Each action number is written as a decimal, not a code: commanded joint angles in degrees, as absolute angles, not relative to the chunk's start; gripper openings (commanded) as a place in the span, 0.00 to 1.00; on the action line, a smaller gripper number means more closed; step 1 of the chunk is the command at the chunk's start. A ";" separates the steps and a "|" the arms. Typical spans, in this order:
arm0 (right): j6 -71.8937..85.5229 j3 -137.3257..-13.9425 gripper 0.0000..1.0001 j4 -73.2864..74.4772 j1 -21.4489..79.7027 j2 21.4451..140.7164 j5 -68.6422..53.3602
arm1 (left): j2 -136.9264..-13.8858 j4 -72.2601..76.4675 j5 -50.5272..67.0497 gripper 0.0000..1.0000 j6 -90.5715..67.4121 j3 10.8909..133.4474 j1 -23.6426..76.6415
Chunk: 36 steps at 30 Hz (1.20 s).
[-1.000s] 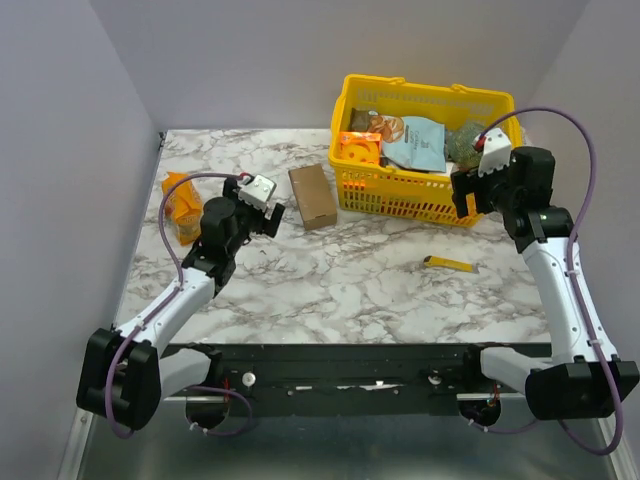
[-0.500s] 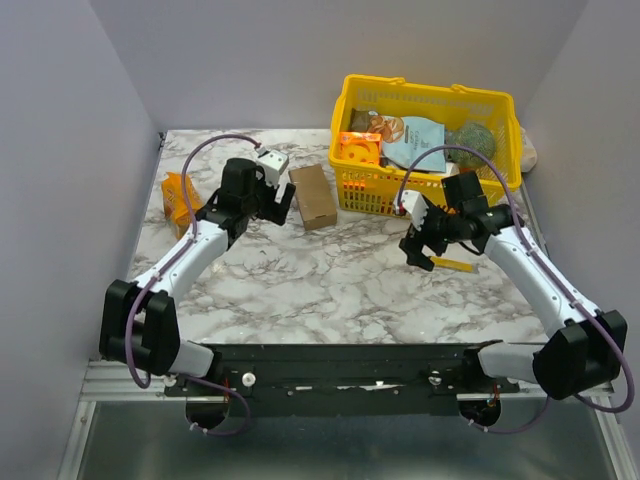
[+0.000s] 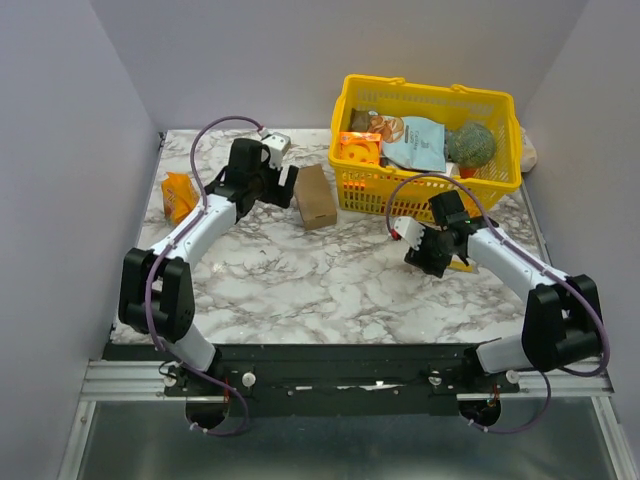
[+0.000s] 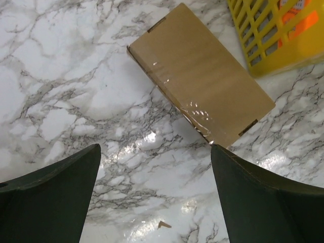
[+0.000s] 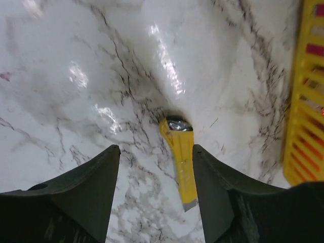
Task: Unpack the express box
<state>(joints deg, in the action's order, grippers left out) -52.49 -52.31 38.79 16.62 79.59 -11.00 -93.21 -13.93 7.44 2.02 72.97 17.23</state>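
While my left gripper point(image 4: 154, 152) hangs wide open above the marble table point(image 4: 61, 91), the express box point(image 4: 200, 96) lies closed and flat in the upper middle of the wrist frame, beyond my fingertips and not touched. It sits just beside the yellow basket point(image 3: 430, 205). My right gripper point(image 5: 156, 152) is closing, its 2 jaws standing on both sides of a yellow cutter point(image 5: 181, 157), grasping nothing.

Brown express box point(image 4: 200, 86), yel. basket point(image 3: 430, 88) & cutter point(image 5: 181, 157), wht/gry marble table point(image 3: 330, 285).
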 commanded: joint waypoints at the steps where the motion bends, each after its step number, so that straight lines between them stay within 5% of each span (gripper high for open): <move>1: -55.55 -51.15 0.65 35.34 14.68 81.99 -3.52 | -88.16 -15.38 8.70 0.98 1.23 67.86 16.96; 14: -59.68 -52.29 0.64 32.78 14.41 91.31 2.19 | -81.65 -13.71 8.70 0.98 -0.97 59.33 16.96; 17: -59.59 -52.73 0.50 34.19 14.24 92.90 2.81 | -80.86 -13.62 8.17 0.98 -0.35 58.54 16.79; 18: -59.59 -52.82 0.37 35.32 14.06 93.60 2.73 | -80.77 -13.45 8.26 0.98 -0.35 58.45 16.79; 22: -58.10 -55.28 0.12 40.86 14.33 93.52 -1.74 | -80.86 -13.45 9.05 0.97 -0.26 58.53 16.79; 30: -49.41 -78.10 0.01 58.78 17.92 89.39 -27.13 | -77.97 -11.44 19.40 0.99 6.68 60.12 18.89; 36: -35.44 -100.09 0.01 57.94 18.46 93.16 -43.84 | -72.70 3.38 31.71 0.99 4.58 55.21 19.42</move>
